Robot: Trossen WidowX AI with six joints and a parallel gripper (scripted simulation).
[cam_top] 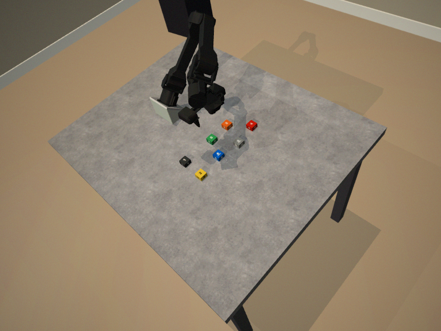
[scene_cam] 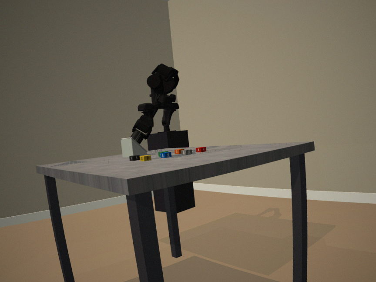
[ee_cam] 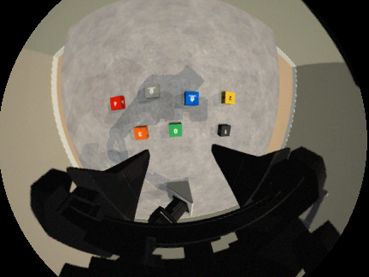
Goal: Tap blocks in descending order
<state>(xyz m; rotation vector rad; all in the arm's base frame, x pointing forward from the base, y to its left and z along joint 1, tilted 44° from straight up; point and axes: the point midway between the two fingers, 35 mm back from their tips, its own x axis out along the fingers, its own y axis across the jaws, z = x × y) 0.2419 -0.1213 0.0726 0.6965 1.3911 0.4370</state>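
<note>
the tool (cam_top: 207, 118) (scene_cam: 157, 113) (ee_cam: 181, 150) hung spread and unladen above the worktop (cam_top: 285, 170) (scene_cam: 212, 160) (ee_cam: 171, 38), touching nothing. the step appeared to be an approach; completed taps could not be told. if none was made, the higher of blue (cam_top: 218, 155) (scene_cam: 166, 155) (ee_cam: 191, 98) and grey (cam_top: 239, 142) (scene_cam: 186, 152) (ee_cam: 152, 91), their digits uncertain, came first. red 4 (cam_top: 251, 125) (scene_cam: 201, 149) (ee_cam: 117, 103), orange 3 (cam_top: 226, 124) (scene_cam: 179, 151) (ee_cam: 141, 132), yellow 2 (cam_top: 200, 174) (scene_cam: 145, 158) (ee_cam: 228, 97), black 1 (cam_top: 185, 161) (scene_cam: 134, 158) (ee_cam: 224, 130) and green 0 (cam_top: 211, 139) (scene_cam: 162, 152) (ee_cam: 175, 130) lay around them. green stood near blue, so a wide descent risked a stray touch.
</note>
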